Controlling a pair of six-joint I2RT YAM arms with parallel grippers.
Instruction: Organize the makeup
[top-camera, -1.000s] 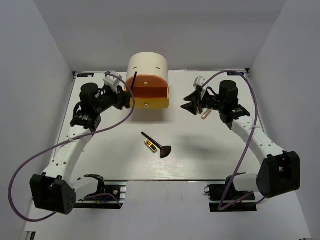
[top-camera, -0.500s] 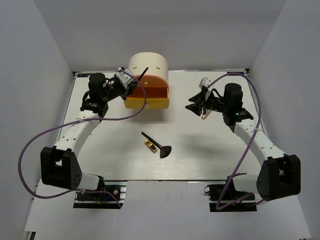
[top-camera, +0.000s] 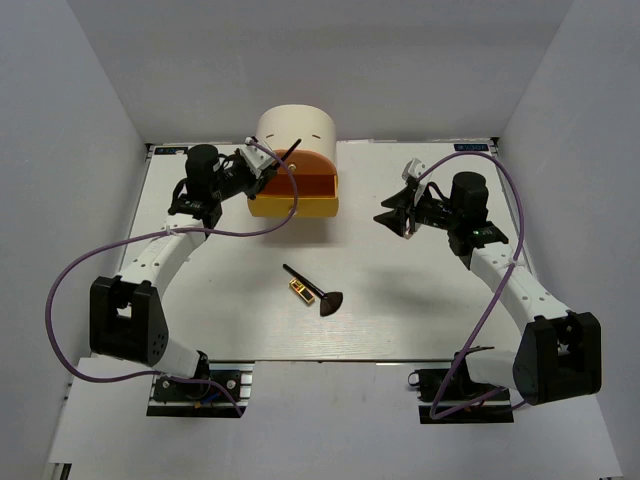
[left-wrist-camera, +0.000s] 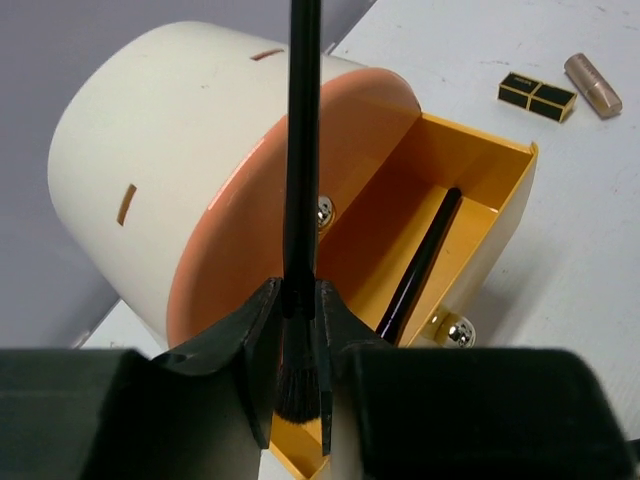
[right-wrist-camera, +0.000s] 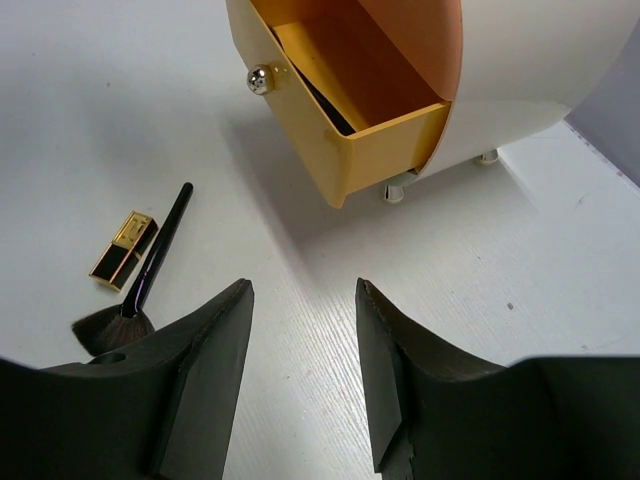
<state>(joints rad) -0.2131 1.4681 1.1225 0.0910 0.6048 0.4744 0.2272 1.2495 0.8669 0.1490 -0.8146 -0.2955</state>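
Left jaws were clenched on a thin black brush (left-wrist-camera: 303, 150), gripping it low on the handle just above the bristles. The bristle tip pointed down over the near corner of the open drawer (left-wrist-camera: 470, 200). The handle rose across the orange face of the cream box (top-camera: 295, 128). From overhead the brush sat tilted, its free end over the box's front edge.

The drawer was orange-yellow and pulled out of the box toward the middle of the table (top-camera: 420, 300). It had a round silver knob (right-wrist-camera: 260, 79) on its front. A second black brush (left-wrist-camera: 420, 258) lay inside, lengthwise along the drawer floor.

Right jaws stood apart with nothing between them, only bare table showing through the gap. They hung to the right of the box, well apart from it, and pointed toward the open drawer.

At mid-table a fan-headed brush (top-camera: 318, 293) lay flat, fan end toward the near edge and handle angled back toward the box. A small gold-and-black lipstick (top-camera: 299, 290) lay just beside the handle on its left. I could not tell whether the two touched.

In the left wrist view a slim pinkish stick (left-wrist-camera: 592, 85) lay flat on the table beyond the drawer. I could not make it out from overhead.
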